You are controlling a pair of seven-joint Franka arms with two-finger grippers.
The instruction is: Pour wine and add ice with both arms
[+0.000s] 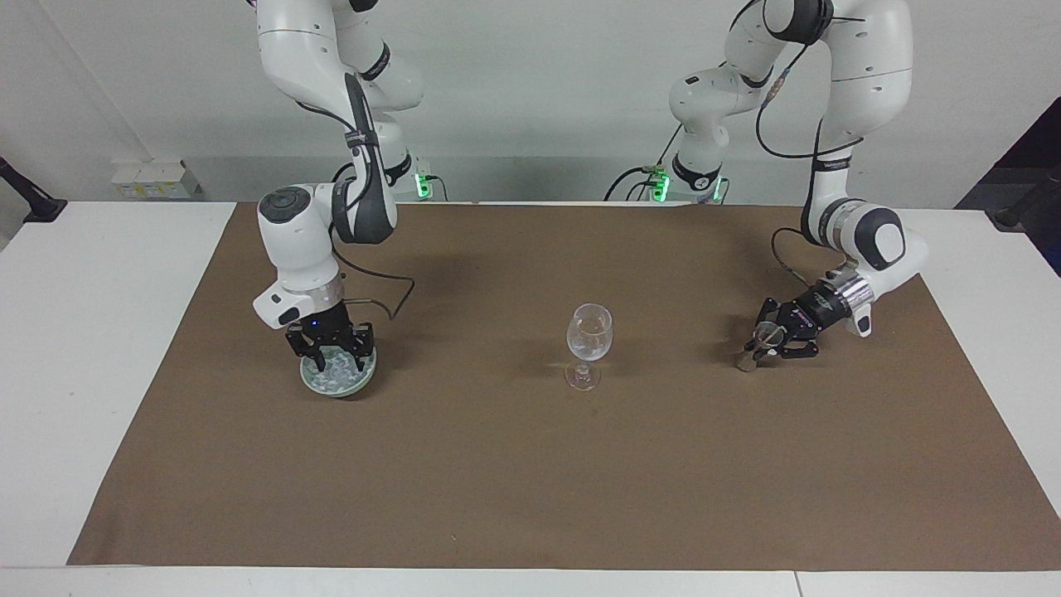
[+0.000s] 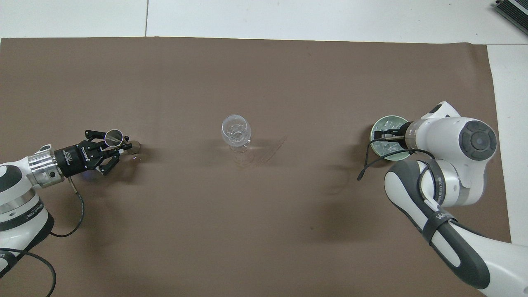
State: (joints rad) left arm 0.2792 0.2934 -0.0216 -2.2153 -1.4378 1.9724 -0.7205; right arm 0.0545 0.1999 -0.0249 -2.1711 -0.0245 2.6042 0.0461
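Overhead view: ice — clear glassy cubes heaped together.

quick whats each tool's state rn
left tool: closed, holding a small metal cup
right tool: over the ice, cannot tell

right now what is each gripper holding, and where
Left gripper: small metal cup, by its narrow waist. Right gripper: among the ice, hold cannot be told.
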